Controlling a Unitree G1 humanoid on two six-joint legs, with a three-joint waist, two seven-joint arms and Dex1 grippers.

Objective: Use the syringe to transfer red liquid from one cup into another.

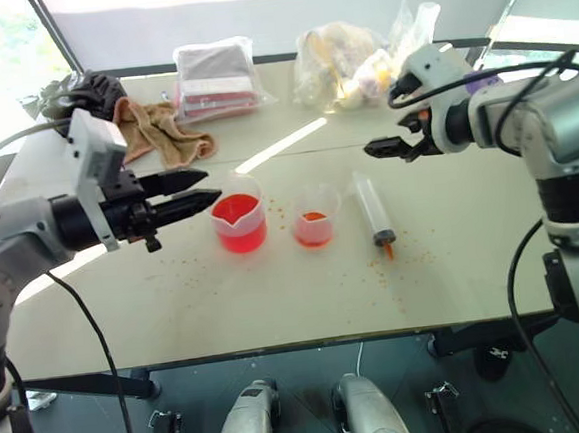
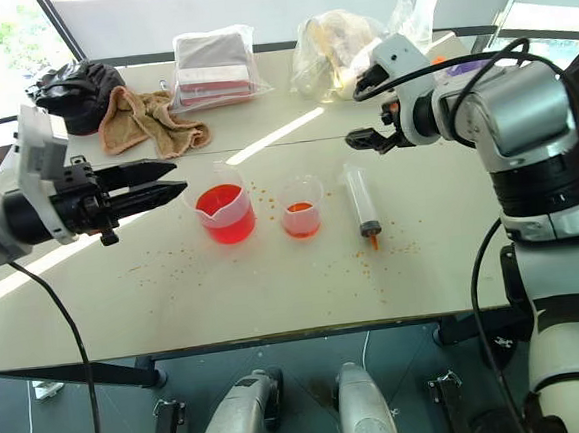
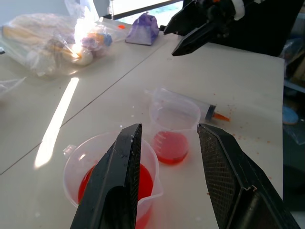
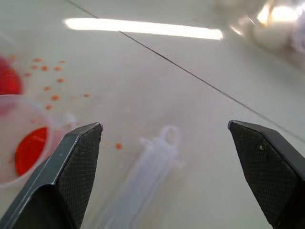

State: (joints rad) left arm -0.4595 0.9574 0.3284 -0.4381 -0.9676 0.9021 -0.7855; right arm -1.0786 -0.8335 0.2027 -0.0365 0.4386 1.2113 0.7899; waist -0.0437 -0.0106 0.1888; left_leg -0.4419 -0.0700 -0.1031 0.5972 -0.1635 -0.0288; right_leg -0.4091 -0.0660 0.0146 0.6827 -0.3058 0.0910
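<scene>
The syringe (image 1: 373,210) lies flat on the table (image 1: 275,288), free of both grippers, with its dark tip toward the table's near edge and a small orange-red drip at that tip. Just to its left stands the small cup (image 1: 316,215) with a shallow layer of red liquid (image 1: 313,219) at its bottom, and left of that, close beside it, the larger beaker (image 1: 239,218) with a spout, holding more of the same liquid. Small red-orange drops (image 1: 284,209) are scattered over the table around the cups and the syringe. The right gripper (image 1: 383,149) hangs in the air above and beyond the syringe, its fingers spread wide and empty; its wrist view looks down between them at the syringe below. The left gripper (image 1: 199,187) hovers just left of the beaker, above the table, fingers parted and holding nothing. At the far side of the table lie a brown towel (image 1: 157,132), a dark bundle (image 1: 84,94) and several plastic bags (image 1: 216,77).
</scene>
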